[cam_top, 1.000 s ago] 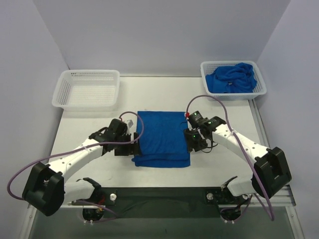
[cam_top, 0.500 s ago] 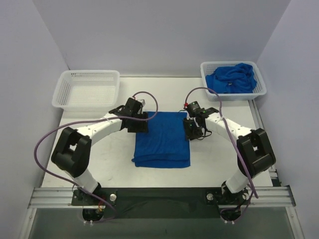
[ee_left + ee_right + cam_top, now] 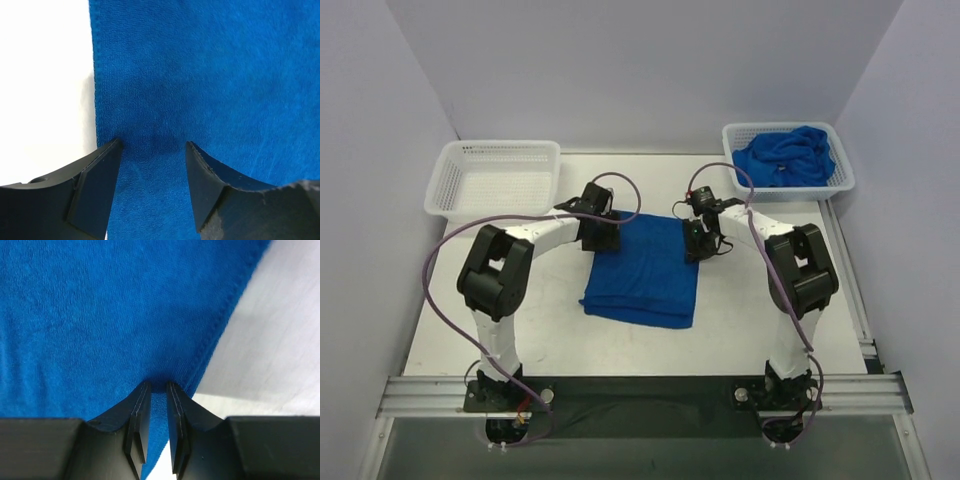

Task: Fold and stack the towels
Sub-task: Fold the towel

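A folded royal-blue towel [image 3: 640, 275] lies flat in the middle of the table, slightly skewed. My left gripper [image 3: 603, 232] is at the towel's far left corner. In the left wrist view its jaws [image 3: 152, 150] stand open, tips down on the towel [image 3: 200, 75] just inside its left hem, and the cloth between them lies flat. My right gripper [image 3: 698, 240] is at the far right corner. In the right wrist view its jaws [image 3: 158, 390] are nearly together, pinching the towel [image 3: 100, 315] by its hemmed edge. More towels [image 3: 785, 158] lie crumpled in the right basket.
A white mesh basket [image 3: 495, 180] with nothing in it stands at the far left. Another white mesh basket [image 3: 840, 165] at the far right holds the crumpled towels. Both arms arch in from the near edge. Purple cables loop over each arm.
Both grippers moved from the towel's sides to its far corners. The right jaws narrowed onto the hem, the left jaws narrowed a little, and the towel now lies skewed.
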